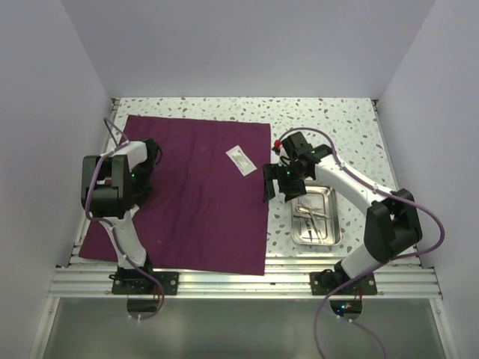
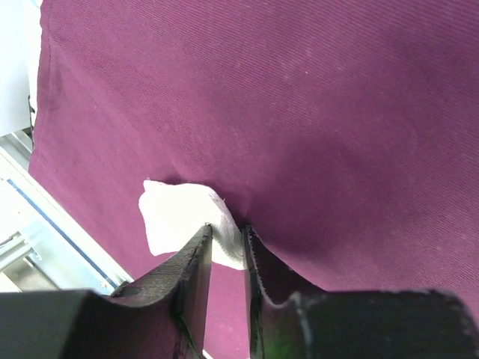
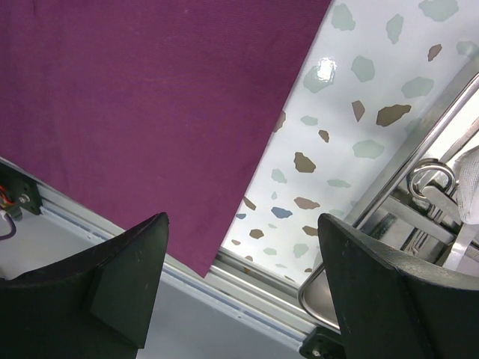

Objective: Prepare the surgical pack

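Note:
The maroon cloth [image 1: 202, 202] lies flat on the left half of the table, with a small white packet [image 1: 240, 159] near its far right corner. In the left wrist view my left gripper [image 2: 227, 228] is low over the cloth [image 2: 299, 112], its narrow jaws pinching the edge of a white pad [image 2: 176, 213]. The steel tray [image 1: 334, 224] sits to the right of the cloth and holds thin metal instruments [image 1: 310, 217]. My right gripper [image 1: 273, 187] hangs open and empty above the cloth's right edge [image 3: 150, 97]. The tray's rim [image 3: 329, 292] and instrument rings [image 3: 430, 183] show beside it.
Speckled tabletop [image 1: 329, 127] shows between the cloth and the tray and along the back. White walls close in three sides. An aluminium rail [image 1: 247, 280] runs along the near edge, close to the cloth's front hem.

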`<state>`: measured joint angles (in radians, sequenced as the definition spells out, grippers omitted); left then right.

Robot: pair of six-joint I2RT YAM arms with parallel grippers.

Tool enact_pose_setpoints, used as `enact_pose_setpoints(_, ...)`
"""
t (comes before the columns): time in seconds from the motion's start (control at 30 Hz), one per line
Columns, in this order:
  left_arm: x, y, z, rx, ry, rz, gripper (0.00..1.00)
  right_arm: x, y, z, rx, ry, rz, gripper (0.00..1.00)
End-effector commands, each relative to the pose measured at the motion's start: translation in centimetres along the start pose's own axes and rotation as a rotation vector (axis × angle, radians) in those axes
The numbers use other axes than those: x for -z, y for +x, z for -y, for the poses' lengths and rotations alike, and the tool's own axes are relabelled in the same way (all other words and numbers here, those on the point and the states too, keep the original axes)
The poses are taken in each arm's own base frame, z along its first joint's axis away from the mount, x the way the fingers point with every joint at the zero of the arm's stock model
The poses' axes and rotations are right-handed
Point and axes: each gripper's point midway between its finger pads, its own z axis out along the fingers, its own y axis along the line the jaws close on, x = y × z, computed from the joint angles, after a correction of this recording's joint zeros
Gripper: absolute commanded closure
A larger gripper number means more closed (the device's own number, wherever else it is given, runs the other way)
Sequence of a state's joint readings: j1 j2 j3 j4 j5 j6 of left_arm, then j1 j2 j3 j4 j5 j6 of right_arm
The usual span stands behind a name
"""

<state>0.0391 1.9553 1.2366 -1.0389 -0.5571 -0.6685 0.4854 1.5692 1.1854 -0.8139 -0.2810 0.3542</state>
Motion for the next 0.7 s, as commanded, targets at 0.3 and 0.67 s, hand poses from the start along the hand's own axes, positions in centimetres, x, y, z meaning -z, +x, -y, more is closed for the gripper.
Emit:
enact_pose_setpoints(0.3, 0.9, -1.9, 1.2, 0.083, 0.096, 0.059, 1.0, 0.7, -1.4, -1.2, 0.028, -0.033, 0.03, 0.15)
enact_pose_setpoints(0.67, 5.6, -3.1, 0.5, 0.117, 0.213, 0.076, 1.0, 1.0, -1.9, -1.5, 0.038, -0.039, 0.031, 0.15)
